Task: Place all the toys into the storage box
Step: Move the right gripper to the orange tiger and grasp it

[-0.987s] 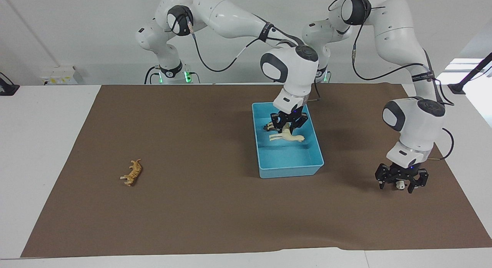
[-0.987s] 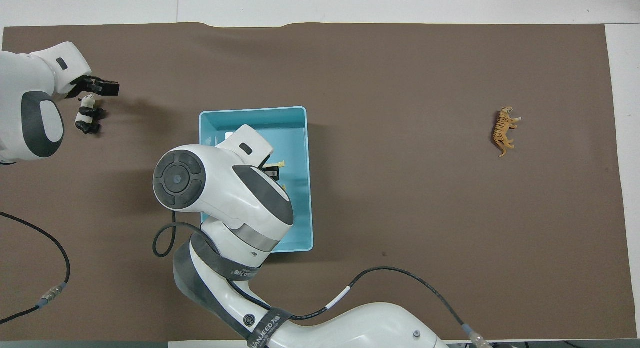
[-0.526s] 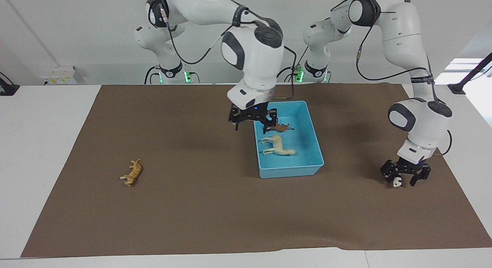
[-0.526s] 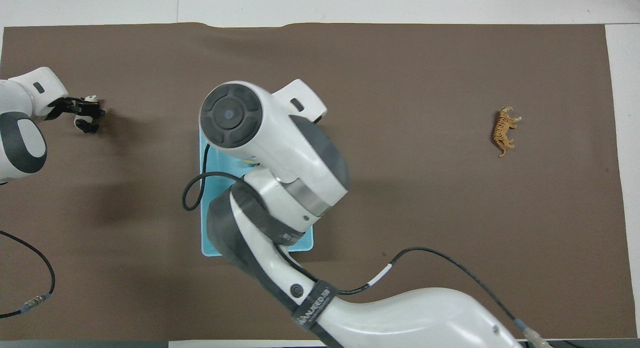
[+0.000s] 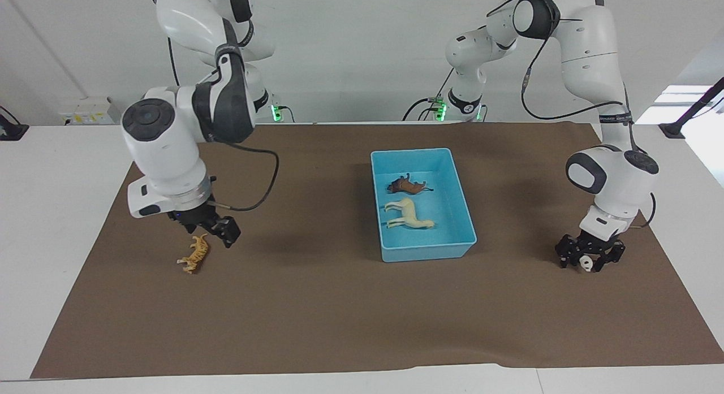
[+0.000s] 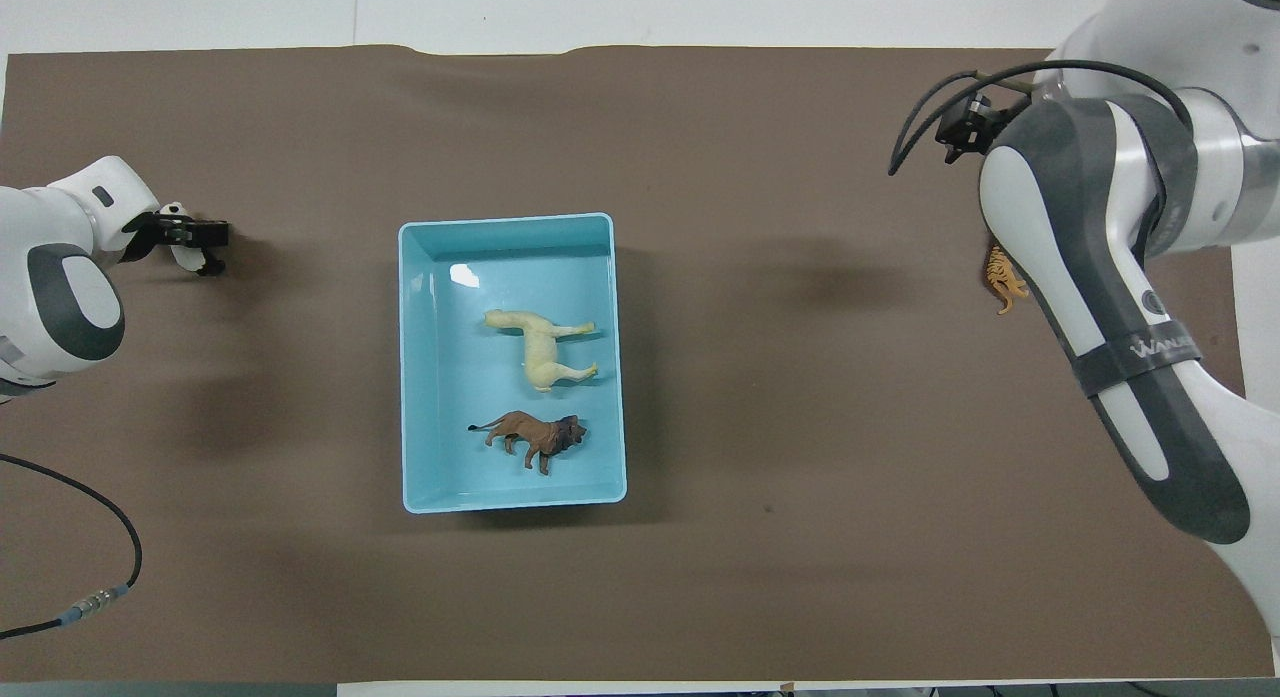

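Blue plastic, low-walled, the storage box (image 5: 422, 252) sits near the middle of the brown mat (image 5: 317, 315) and already holds two toys: the cream llama (image 5: 408, 214) lying in its middle and the dark brown figurine (image 5: 406, 185) in the end nearer the robots. Two toys are outside it, so I judge the task half done, with the left arm at a pick-up and the right on its way to one. The left gripper (image 5: 588, 257) is down at the mat toward the left arm's end of the table, its fingers set around the black-and-white panda (image 5: 586, 262); whether they have closed on it or merely bracket it I cannot tell. The right gripper (image 5: 210, 229) is still high above the mat, on its way to the orange tiger (image 5: 194, 254) toward the right arm's end, jaws spread wide and empty. The next move, as I read it, asks the left gripper to firm its hold and lift, and the right gripper to drop over the tiger's body, which lies on its side, and pinch across it. Open mat lies between each toy and the box, with nothing in the way. The box walls are low, so only a modest lift should clear the rim, and the end farther from the robots has bare floor for two more figurines. Both toys lie well inside the mat's edges.
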Controlling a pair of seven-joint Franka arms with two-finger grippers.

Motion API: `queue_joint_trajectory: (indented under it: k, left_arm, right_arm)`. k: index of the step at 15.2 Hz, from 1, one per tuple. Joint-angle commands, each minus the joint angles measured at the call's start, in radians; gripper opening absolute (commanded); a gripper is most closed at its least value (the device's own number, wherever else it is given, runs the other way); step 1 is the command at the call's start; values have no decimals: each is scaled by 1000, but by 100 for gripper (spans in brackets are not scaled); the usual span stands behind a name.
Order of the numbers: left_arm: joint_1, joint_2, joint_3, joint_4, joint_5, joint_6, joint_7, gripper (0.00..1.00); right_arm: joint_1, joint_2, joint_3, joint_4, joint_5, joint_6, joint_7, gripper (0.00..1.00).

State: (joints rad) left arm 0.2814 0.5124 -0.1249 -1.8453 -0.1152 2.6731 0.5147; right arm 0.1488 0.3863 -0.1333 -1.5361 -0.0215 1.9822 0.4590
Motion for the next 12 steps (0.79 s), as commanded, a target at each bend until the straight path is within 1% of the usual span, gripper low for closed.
queue_joint_trajectory:
  k: [1, 2, 4, 6, 7, 8, 9, 12]
  left_arm:
    - [-11, -12, 4, -37, -20, 16, 5, 5]
    - [-28, -12, 4, -32, -20, 14, -2, 0]
    - [-48, -11, 4, -19, -24, 10, -21, 0]
    - [-92, -11, 4, 18, -30, -8, -100, 0]
    - [-112, -11, 4, 52, -32, -39, -157, 0]
    - [-134, -12, 4, 92, -32, -82, -226, 0]
    - [-171, -20, 5, 133, -32, -144, -308, 0]
    - [-258, -110, 4, 188, -32, -312, -563, 0]
  right_arm:
    - [-58, -90, 12, -237, 8, 170, 6, 100]
    - [-95, -66, 14, -237, 9, 193, 9, 100]
    - [-123, -34, 14, -257, 9, 217, 0, 100]
    - [-124, -3, 14, -304, 9, 344, 6, 100]
    - [-123, 11, 14, -337, 8, 404, 10, 100]
    - [-117, 23, 14, -345, 8, 437, 12, 100]
    - [-109, 31, 14, -345, 9, 443, 13, 100]
    - [-110, 37, 14, -351, 8, 460, 4, 100]
